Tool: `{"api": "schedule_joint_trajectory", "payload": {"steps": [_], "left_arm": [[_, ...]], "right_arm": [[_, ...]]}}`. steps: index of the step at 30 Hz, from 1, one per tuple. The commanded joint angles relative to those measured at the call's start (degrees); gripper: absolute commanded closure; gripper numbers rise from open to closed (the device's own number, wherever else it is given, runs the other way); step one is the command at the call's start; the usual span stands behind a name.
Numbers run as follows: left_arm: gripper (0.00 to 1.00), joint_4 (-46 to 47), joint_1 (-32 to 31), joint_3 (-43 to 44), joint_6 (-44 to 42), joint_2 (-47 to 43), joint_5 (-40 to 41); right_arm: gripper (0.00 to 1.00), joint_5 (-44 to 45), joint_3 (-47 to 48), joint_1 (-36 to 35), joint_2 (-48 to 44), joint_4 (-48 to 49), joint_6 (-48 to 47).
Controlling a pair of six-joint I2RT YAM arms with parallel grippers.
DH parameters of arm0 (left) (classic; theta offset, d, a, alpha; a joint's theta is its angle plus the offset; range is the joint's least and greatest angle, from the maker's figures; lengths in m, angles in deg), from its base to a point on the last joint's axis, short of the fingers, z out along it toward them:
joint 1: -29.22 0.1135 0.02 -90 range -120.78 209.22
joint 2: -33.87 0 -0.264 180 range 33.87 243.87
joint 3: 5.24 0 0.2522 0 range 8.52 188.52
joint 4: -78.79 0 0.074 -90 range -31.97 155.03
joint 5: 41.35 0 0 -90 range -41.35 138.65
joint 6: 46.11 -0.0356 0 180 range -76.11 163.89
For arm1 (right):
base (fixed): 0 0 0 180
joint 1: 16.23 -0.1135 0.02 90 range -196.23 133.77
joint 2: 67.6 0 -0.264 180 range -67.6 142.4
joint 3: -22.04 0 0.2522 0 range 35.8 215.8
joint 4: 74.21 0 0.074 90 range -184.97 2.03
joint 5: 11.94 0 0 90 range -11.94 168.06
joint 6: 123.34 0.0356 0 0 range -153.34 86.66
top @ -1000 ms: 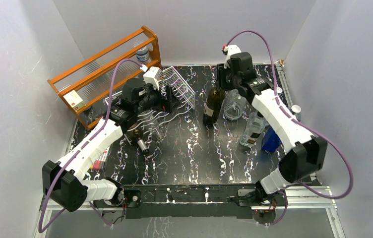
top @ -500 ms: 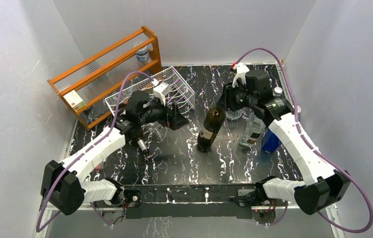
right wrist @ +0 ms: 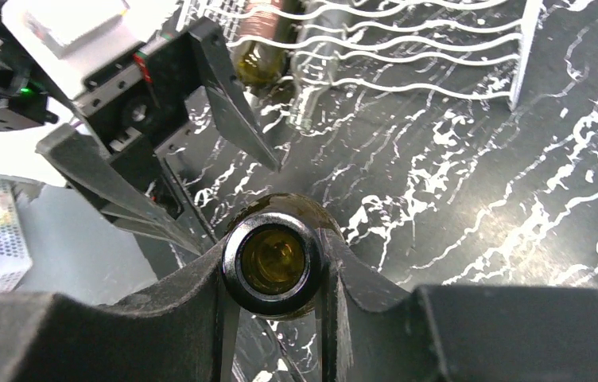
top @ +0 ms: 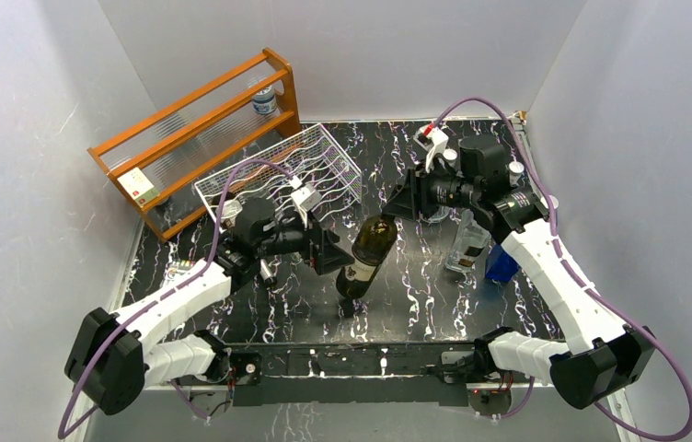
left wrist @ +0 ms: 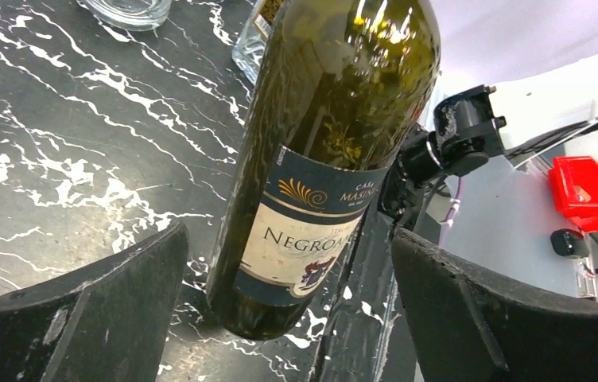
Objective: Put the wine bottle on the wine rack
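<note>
The wine bottle [top: 365, 258] is mid-bench, dark green glass with a blue and cream label, and it's leaning: neck up and back toward the right, base down toward the near edge. Can't tell whether the base is touching the bench [top: 434, 304] or just off it.

My right tool [top: 405, 204] is pinching the bottle by the neck, one finger on each side just under the open mouth. My left tool [top: 331, 250] is spread wide, its fingers standing on either side of the label without touching the glass.

The wine rack [top: 278, 175] sits at the back left, apart from the bottle, and the right wrist view shows two other bottles lying in its cradles. The orange shelf frame [top: 195, 120] is behind it against the wall. On the right there's a clear glass bottle [top: 471, 241].
</note>
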Motion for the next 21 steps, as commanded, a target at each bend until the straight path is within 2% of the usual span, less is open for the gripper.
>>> {"api": "schedule_joint_trajectory", "payload": {"steps": [1,5,9,17,21], "left_arm": [[0.02,9.06,0.04,-3.20,3.89,-3.34,-3.89],[0.02,15.66,0.04,-4.01,10.80,-0.43,-11.46],[0.06,24.31,-0.05,-5.31,18.98,2.70,-14.39],[0.10,25.74,-0.40,-5.64,19.34,2.50,-20.47],[0.21,28.26,-0.40,-6.45,20.84,2.15,-20.67]], "right_arm": [[1.00,-10.24,2.50,-0.08,-2.00,10.37,3.68],[1.00,-12.85,3.13,-0.12,-1.86,12.64,6.32],[1.00,-16.24,3.19,-0.12,-1.78,16.56,9.55],[1.00,-18.72,3.66,-0.12,-1.84,21.49,13.88],[1.00,-18.08,4.33,-0.11,-1.88,21.71,14.26]]}}
